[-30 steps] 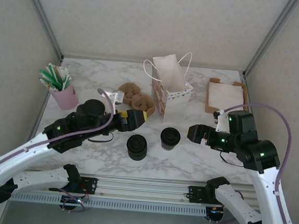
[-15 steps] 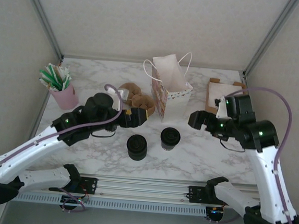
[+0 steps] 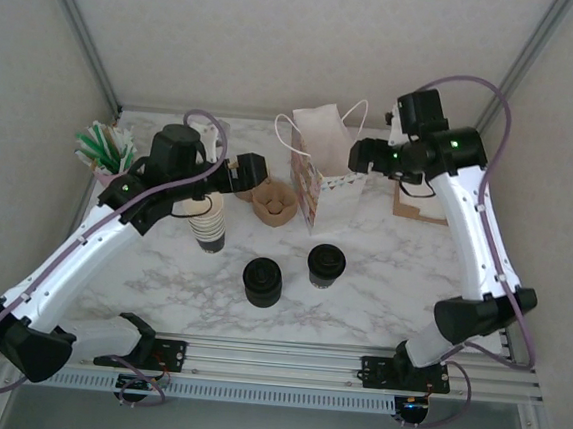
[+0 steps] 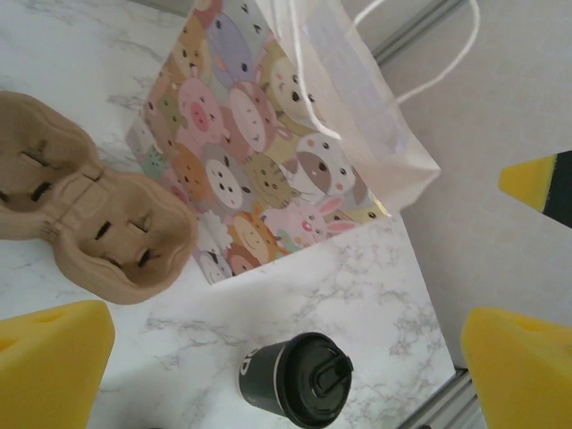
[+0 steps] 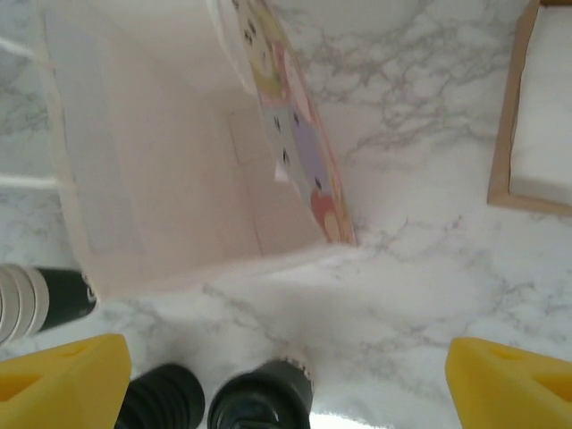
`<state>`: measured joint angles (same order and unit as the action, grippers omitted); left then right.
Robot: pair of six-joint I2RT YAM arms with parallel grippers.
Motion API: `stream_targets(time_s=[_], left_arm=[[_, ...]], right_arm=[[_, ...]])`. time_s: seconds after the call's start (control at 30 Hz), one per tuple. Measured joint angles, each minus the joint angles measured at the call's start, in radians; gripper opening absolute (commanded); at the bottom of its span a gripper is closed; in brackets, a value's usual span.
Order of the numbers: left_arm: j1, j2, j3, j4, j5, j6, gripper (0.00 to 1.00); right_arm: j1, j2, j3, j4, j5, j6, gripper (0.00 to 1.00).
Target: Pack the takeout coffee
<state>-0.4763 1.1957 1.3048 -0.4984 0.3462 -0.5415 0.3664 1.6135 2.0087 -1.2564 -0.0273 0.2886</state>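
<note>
Nothing's packed: the black-lidded paper coffee cup [image 3: 326,265] stands outside the cartoon-printed paper bag [image 3: 328,173]; your left gripper [image 3: 251,170] and right gripper [image 3: 363,157] gape empty.

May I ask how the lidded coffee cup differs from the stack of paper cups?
The takeout coffee is one cup under a black lid; the cup stack is several nested lidless cups and taller. The coffee stands before the paper bag, the stack farther left. Both stand upright.
</note>
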Motion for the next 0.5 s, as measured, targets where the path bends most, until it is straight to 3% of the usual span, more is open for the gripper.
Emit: stream_targets(time_s=[0.3, 0.5], left_arm=[[0.038, 0.037, 0.007, 0.006, 0.003, 0.0, 0.98], [0.048, 0.056, 0.011, 0.016, 0.002, 0.0, 0.97]], right_arm=[[-0.007, 0.312, 0.37, -0.011, 0.034, -0.098, 0.73], [-0.009, 0.457, 0.455, -0.04, 0.031, -0.137, 0.68]])
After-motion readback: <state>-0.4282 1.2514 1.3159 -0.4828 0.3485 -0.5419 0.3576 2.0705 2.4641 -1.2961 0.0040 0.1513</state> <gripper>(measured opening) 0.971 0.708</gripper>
